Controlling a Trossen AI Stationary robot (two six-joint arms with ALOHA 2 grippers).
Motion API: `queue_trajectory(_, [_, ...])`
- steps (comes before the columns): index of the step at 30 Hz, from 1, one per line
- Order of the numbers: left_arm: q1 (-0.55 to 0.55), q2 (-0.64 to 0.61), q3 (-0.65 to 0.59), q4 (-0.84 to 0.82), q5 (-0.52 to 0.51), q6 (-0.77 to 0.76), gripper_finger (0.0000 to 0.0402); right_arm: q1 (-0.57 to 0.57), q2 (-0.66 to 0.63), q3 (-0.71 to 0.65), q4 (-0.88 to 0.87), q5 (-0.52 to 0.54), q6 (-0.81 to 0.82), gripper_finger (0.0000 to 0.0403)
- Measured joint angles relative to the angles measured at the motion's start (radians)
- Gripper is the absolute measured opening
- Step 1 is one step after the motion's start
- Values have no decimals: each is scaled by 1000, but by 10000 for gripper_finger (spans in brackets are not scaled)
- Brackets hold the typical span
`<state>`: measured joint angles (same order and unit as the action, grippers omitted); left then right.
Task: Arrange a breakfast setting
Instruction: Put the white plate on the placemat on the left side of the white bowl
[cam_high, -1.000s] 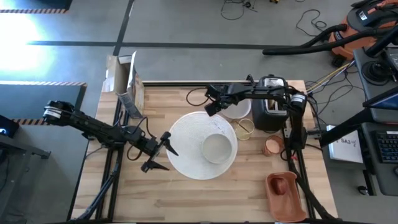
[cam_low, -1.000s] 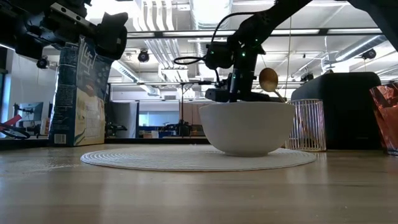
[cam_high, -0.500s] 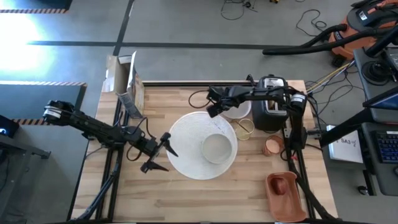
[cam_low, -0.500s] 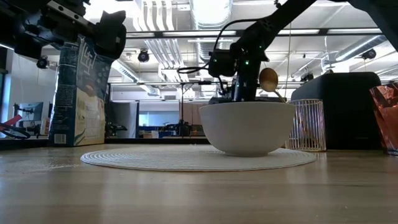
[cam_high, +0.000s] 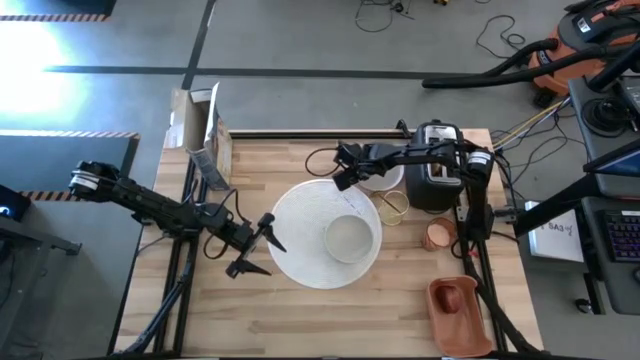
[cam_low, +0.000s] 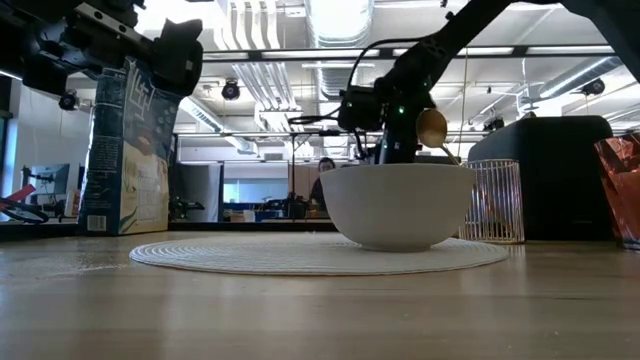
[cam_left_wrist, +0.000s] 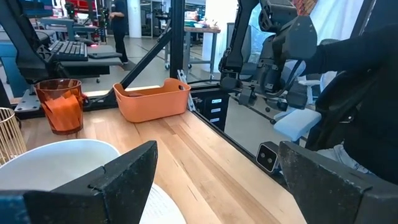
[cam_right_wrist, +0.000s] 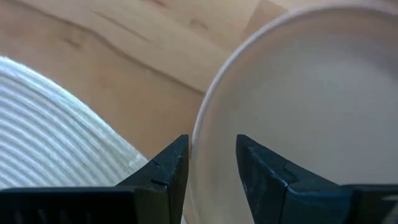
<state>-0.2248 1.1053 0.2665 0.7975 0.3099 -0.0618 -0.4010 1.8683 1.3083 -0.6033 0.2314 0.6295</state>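
Observation:
A small white bowl (cam_high: 350, 238) stands on a large round ribbed white plate (cam_high: 300, 215) at mid-table. My right gripper (cam_high: 347, 174) is behind the plate, part open at the rim of a second white dish (cam_high: 384, 176); the dish also shows in the right wrist view (cam_right_wrist: 311, 106). My left gripper (cam_high: 258, 245) is open and empty at the plate's left edge. A gold spoon (cam_low: 432, 128) stands in a gold wire holder (cam_high: 393, 207). A small red cup (cam_high: 438, 235) stands on the table to the right. My right gripper straddles the second white dish's rim on its left side (cam_right_wrist: 200, 144), one finger inside the dish and one outside. The fingers come slanting down from the table's right. Whether the dish rests on the table or is lifted, I cannot tell.
A black toaster (cam_high: 436, 178) stands right of the dish. An orange tray (cam_high: 455, 302) lies at the near right corner. A cereal box (cam_high: 200, 130) stands at the far left. Bare wood lies along the near edge.
My right gripper has gone a little toward the table's right edge and down, onto the second white dish.

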Motion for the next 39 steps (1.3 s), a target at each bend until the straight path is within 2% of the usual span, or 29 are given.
queue_trajectory(7, [-2,0,0,0,-1,0,317,1,0,-22,14,-3,3,116])
queue_trajectory(16, [-2,0,0,0,-3,0,317,2,0,-40,18,-32,-65,63])
queue_trajectory(25, [-2,0,0,0,-4,1,317,2,-3,-78,25,-44,-115,54])
queue_trajectory(30, [-2,0,0,0,-4,1,317,2,-2,-53,6,-51,-146,17])
queue_trajectory(34, [-2,0,0,0,-4,1,317,3,-1,-12,10,-67,-169,11])
queue_trajectory(39, [-2,0,0,0,-4,1,317,17,-1,56,10,-146,-204,9])
